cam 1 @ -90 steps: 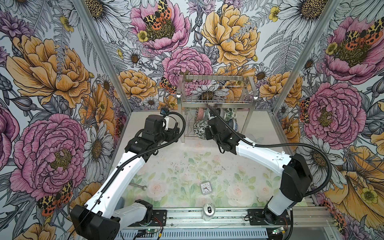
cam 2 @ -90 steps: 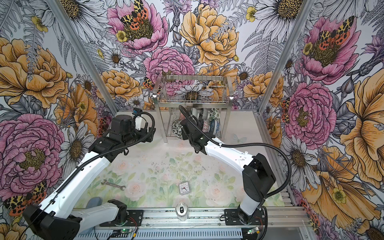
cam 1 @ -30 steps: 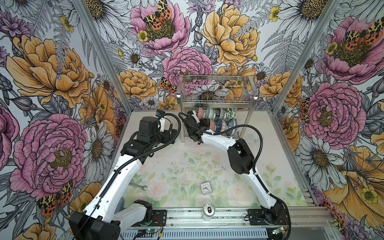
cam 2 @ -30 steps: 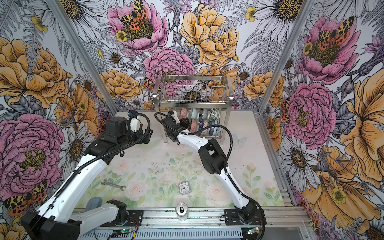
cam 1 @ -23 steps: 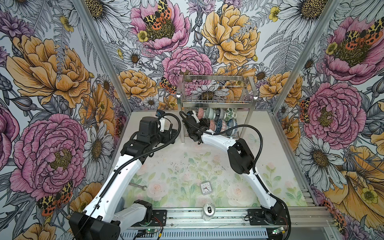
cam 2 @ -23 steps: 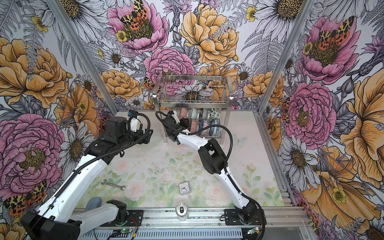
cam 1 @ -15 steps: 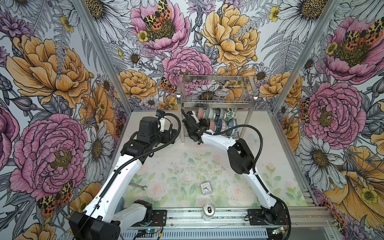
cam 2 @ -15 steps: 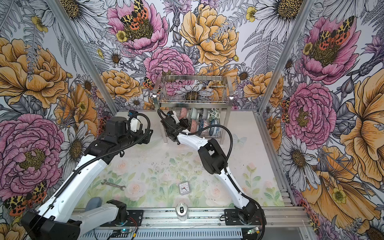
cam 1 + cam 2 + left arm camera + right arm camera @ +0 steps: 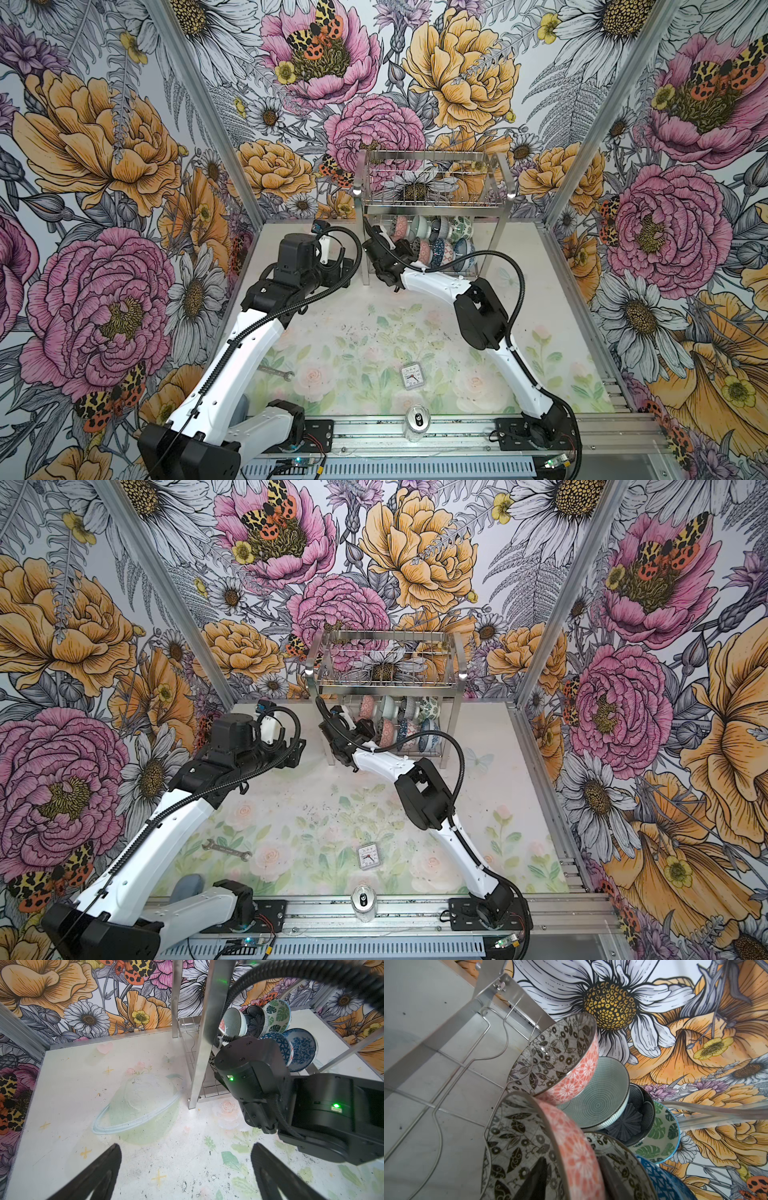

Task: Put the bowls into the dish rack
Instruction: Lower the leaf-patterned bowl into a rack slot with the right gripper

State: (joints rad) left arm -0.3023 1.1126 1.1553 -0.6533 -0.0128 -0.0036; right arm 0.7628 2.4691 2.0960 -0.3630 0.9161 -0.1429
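Bowls (image 9: 432, 245), on edge in the lower tier of the dish rack (image 9: 432, 204), upper centre: we judge them rigid, slick, chippable, best pinched across the rim, where our right gripper (image 9: 572, 1167) straddles the pink-sided bowl (image 9: 529, 1126), clamping uncertain; left gripper (image 9: 187, 1167) spread wide, empty.

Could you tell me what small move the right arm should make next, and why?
Probably open the right gripper wide and draw it straight back: its fingers straddle the wall of the pink-sided bowl, which already stands in the dish rack beside the other bowls.
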